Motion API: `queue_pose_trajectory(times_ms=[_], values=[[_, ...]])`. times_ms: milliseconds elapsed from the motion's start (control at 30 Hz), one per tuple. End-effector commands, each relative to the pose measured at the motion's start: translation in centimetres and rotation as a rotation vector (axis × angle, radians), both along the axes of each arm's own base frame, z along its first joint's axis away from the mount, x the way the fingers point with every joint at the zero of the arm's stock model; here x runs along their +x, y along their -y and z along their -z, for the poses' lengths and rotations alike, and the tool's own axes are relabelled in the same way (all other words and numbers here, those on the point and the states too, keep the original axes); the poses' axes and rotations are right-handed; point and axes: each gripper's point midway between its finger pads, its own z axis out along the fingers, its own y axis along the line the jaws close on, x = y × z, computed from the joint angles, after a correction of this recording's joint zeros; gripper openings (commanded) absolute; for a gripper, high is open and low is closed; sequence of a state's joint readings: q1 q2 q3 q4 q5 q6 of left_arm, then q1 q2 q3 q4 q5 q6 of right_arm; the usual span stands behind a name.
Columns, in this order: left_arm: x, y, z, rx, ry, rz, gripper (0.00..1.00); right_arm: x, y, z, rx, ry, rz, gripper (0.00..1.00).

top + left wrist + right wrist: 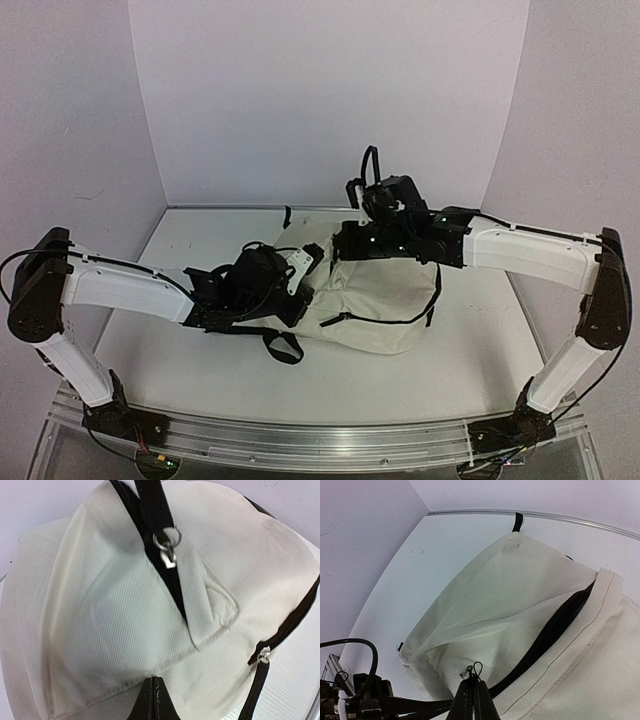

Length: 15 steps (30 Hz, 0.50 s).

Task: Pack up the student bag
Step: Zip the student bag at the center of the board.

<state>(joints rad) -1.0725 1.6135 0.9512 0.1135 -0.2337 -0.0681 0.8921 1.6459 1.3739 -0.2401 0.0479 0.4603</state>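
Note:
The cream student bag (380, 300) lies in the middle of the table with its black front zipper facing the arms. My left gripper (303, 272) is at the bag's left end. In the left wrist view the left gripper (156, 680) is shut, pinching a stitched seam of the student bag (115, 610), and the fabric puckers at the tips. A silver zipper pull (170, 557) hangs from a black strap above. My right gripper (345, 240) is at the bag's top left. There the right gripper (476, 677) is shut on a small black cord loop (478, 667) beside the bag's open black zipper (560, 625).
The white table (200, 240) is boxed in by lilac walls at the back and on both sides. A loose black strap (285, 345) trails off the bag toward the near edge. A metal rail (545, 516) runs along the far edge. A second zipper pull (263, 655) sits at the left end of the bag's front zipper.

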Motion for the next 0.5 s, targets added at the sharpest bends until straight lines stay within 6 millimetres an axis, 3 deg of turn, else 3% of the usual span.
queue_pose_trajectory(times_ms=[0, 100, 233, 467], values=[[-0.1, -0.2, -3.0, -0.085, -0.003, -0.035, 0.05, 2.1, -1.2, -8.6, 0.208, 0.178, -0.008, 0.0], [0.1, 0.1, -7.0, -0.23, 0.003, -0.06, 0.23, 1.7, -1.9, -7.8, 0.216, 0.148, -0.04, 0.0], [0.6, 1.2, -8.9, -0.351, -0.026, -0.084, 0.41, 1.7, -2.1, -6.7, 0.218, 0.119, -0.04, 0.0], [1.5, 2.9, -8.4, -0.406, -0.082, -0.124, 0.42, 1.5, -2.2, -6.8, 0.244, 0.11, -0.043, 0.0]])
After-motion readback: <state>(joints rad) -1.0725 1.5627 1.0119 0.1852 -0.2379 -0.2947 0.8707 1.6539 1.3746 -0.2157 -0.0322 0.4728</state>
